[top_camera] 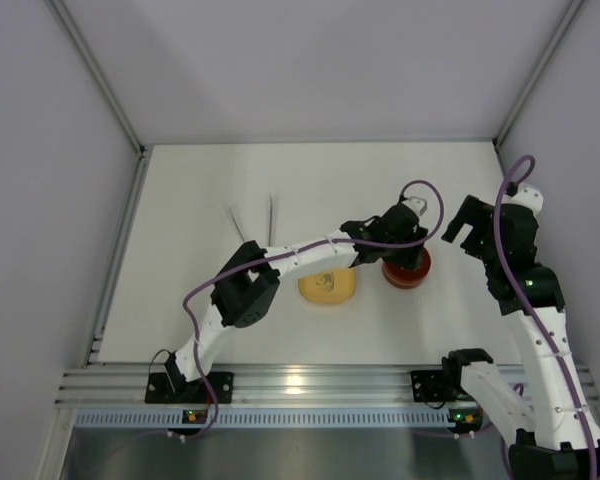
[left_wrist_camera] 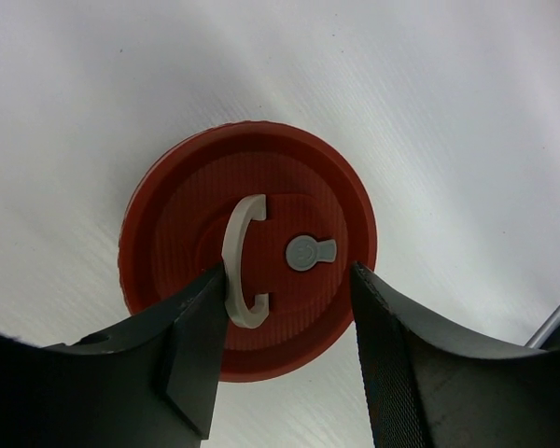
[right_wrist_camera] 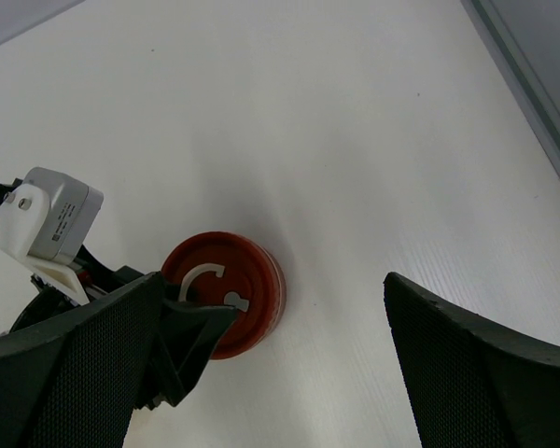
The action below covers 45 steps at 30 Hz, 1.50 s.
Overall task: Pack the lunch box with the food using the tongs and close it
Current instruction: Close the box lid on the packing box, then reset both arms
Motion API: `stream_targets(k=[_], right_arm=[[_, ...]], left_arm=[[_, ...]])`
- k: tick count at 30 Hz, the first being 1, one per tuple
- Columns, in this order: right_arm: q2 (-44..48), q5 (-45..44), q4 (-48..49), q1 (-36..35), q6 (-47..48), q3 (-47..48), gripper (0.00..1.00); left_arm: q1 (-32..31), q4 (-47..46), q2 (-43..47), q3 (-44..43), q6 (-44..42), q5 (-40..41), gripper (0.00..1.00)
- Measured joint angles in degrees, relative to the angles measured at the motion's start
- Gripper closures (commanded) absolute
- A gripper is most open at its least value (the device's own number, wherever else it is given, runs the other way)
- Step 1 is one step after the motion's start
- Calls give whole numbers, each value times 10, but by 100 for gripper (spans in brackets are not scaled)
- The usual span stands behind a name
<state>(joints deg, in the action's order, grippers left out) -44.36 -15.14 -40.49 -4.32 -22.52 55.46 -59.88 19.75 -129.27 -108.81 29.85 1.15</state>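
Plainly, white curl mark [left_wrist_camera: 241,261] on red lid [left_wrist_camera: 168,196] — left tool [left_wrist_camera: 285,289] astride, parted.

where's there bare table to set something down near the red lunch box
Bare table runs along the far wall behind the tongs and lunch box, left of the tongs, and right of the lunch box under the raised right gripper. Crowded: the yellow dish, lunch box and left gripper sit close together.

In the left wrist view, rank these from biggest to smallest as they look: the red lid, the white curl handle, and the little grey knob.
1. red lid
2. white curl handle
3. grey knob
All three sit on the same lid top, so nearness to the camera hardly skews this ranking.
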Motion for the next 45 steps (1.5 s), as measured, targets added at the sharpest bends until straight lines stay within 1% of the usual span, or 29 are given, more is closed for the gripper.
stream_targets(k=[12,17,24,29,32,35,37,38,39,40,42,45], right_arm=[[0,0,0,0,0,0,1],[0,0,0,0,0,0,1],[0,2,0,0,0,0,1],[0,4,0,0,0,0,0],[0,13,1,0,0,1,0],[-12,32,3,0,0,13,1],[-32,54,10,0,-1,34,0],[-45,68,16,0,-1,45,0],[-56,79,20,1,-2,56,1],[-71,93,26,1,-2,69,1],[-103,122,41,1,-5,95,1],[-150,156,63,1,-6,129,1]], left_arm=[[6,34,8,7,-21,17,40],[5,42,22,19,-25,47,39],[8,63,78,38,-37,106,37],[10,69,140,42,-44,145,37],[15,74,192,63,-44,169,33],[41,83,261,107,-38,175,30],[86,90,313,139,-33,171,24],[114,94,335,150,-31,171,18],[127,97,346,155,-29,171,17],[168,109,370,158,-30,174,16],[211,121,395,158,-29,183,1],[227,138,424,161,-30,196,1]])
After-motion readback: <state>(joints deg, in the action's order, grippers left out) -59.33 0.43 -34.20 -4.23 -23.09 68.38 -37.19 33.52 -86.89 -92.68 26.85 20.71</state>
